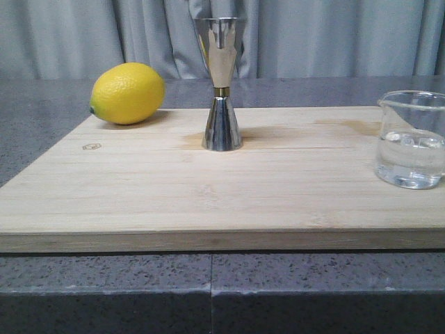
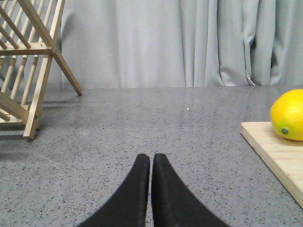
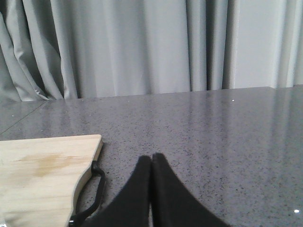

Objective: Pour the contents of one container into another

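Nothing looks poured yet: the beaker (image 1: 411,139), holding clear liquid, stands at the board's (image 1: 139,202) three o'clock edge, the jigger (image 1: 221,83) upright at twelve; left gripper (image 2: 151,163) and right gripper (image 3: 151,163) both pressed together, empty, over the worktop (image 2: 142,123).

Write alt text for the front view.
A steel jigger stands upright mid-back on a wooden cutting board, with a yellow lemon at its back left and a glass beaker holding clear liquid at the right edge.
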Controlling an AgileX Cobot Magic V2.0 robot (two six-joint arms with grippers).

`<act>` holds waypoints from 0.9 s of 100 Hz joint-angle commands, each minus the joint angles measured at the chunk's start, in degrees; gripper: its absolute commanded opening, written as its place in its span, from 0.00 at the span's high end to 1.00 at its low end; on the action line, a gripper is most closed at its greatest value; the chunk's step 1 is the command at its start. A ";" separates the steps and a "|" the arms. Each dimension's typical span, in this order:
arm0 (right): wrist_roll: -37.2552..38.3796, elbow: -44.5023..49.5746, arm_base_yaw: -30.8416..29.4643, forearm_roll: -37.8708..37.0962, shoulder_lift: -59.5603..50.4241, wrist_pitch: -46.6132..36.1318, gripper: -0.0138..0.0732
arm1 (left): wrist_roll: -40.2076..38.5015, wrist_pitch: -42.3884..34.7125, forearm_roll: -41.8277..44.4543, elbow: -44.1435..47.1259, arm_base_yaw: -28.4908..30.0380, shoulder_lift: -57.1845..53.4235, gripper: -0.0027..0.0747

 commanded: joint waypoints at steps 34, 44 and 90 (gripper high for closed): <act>-0.41 0.60 -0.04 0.10 -1.19 -4.59 0.92 | -0.21 -4.68 -0.46 1.51 -0.06 -1.26 0.99; -0.41 0.60 -0.04 0.10 -1.19 -4.59 0.92 | -0.21 -4.68 -0.46 1.51 -0.06 -1.26 0.99; 0.73 -1.85 0.36 2.25 -1.19 -1.37 0.92 | -0.21 -6.82 -5.70 -0.20 -0.06 -1.26 0.99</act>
